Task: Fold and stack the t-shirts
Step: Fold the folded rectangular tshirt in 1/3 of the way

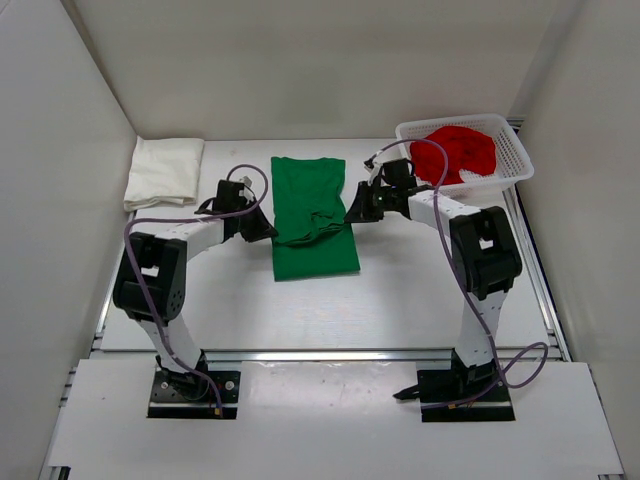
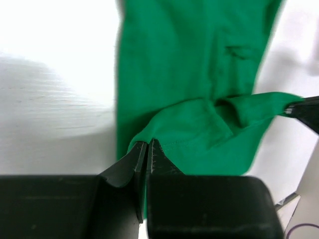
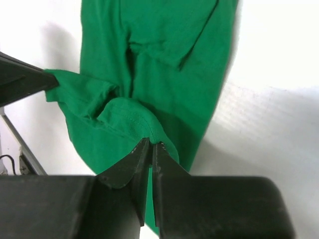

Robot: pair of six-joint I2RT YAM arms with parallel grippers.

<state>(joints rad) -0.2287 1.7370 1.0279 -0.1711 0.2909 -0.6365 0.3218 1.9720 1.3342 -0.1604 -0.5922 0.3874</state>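
Setting: flat white desk (image 1: 400,300) enclosed by plain white walls (image 1: 300,60).

1. Cream-white cloth t-shirt (image 1: 163,170). Count: one. Folded into a compact rectangle at the far-left corner of the desk, apart from both claws.

2. Black-and-white left arm (image 1: 150,275). Count: one. It rises from its base at the near edge, with the elbow bent out to the left and the forearm reaching inward to the right. The left claw (image 2: 148,144) has its fingertips pinched together on the left edge of the green shirt.

3. Bright green cloth t-shirt (image 1: 312,215). Count: one. It lies at the centre of the desk as a long narrow strip running from far to near. It lies flat at both ends and is bunched at mid-length, where a gathered fold stretches across between the two claws.

4. Black-and-white right arm (image 1: 485,250). Count: one. It mirrors the left arm, with the elbow out to the right and the forearm reaching left. The right claw (image 3: 151,145) has its fingertips clamped tight on the right edge of the green shirt.

5. White plastic mesh basket (image 1: 510,165). Count: one. It stands at the far-right corner of the desk.

6. Red cloth t-shirt (image 1: 462,152). Count: one. It lies crumpled inside the basket.

Totals: three t-shirts, two arms, one basket.
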